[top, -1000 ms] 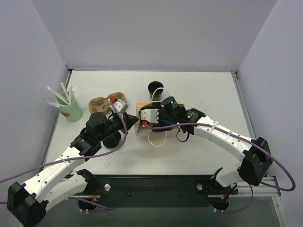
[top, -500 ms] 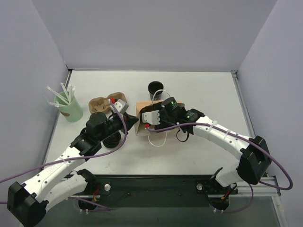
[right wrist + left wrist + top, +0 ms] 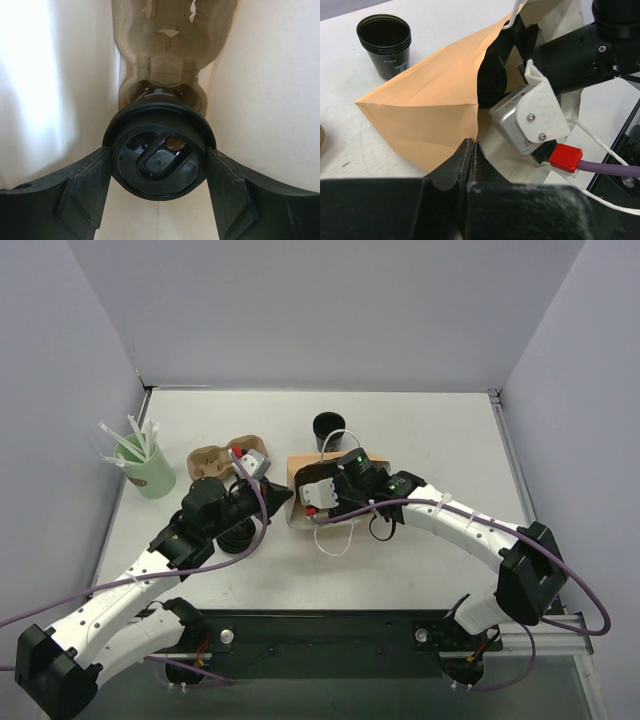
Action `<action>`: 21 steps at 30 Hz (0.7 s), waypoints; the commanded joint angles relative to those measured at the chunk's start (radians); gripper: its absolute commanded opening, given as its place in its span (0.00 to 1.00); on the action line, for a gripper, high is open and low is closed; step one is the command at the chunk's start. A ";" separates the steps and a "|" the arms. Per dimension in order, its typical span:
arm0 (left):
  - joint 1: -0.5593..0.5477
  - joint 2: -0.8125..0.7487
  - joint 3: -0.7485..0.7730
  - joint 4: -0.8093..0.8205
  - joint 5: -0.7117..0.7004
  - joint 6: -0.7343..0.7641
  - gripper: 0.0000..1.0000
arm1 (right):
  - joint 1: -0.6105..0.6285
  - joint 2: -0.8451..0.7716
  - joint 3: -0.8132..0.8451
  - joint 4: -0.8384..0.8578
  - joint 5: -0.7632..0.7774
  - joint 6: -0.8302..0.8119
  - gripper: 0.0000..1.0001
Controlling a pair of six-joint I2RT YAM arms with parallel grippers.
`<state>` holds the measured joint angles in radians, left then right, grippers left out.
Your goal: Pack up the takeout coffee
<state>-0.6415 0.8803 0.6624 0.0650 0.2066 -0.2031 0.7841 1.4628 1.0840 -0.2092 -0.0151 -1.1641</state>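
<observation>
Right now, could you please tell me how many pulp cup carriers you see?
2: one carrier on the table left of the bag, another inside it around the coffee.

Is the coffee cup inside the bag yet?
Inside. In the right wrist view the coffee cup sits in a cardboard carrier, with the paper bag rising on both sides and the right gripper around its lid.

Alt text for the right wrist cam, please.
The right gripper clasps the black-lidded takeout coffee, one black finger on either side of the lid. Beyond it a pulp cup carrier lies inside the pale-walled paper bag, the cup's base at one pocket.
</observation>
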 commanded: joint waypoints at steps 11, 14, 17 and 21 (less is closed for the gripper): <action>0.005 0.000 0.006 0.053 0.037 -0.036 0.00 | -0.014 0.041 -0.025 0.113 0.012 -0.025 0.36; 0.003 0.002 0.006 0.052 0.039 -0.038 0.00 | -0.017 0.047 -0.033 0.122 0.012 -0.026 0.36; 0.003 -0.001 0.003 0.045 0.040 -0.036 0.00 | -0.017 0.057 -0.035 0.128 0.012 -0.032 0.36; 0.003 -0.001 -0.006 0.038 0.040 -0.039 0.00 | -0.017 0.062 -0.045 0.188 0.009 -0.029 0.35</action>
<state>-0.6411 0.8810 0.6613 0.0650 0.2184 -0.2295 0.7719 1.5135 1.0500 -0.0891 -0.0044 -1.1831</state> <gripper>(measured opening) 0.022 0.695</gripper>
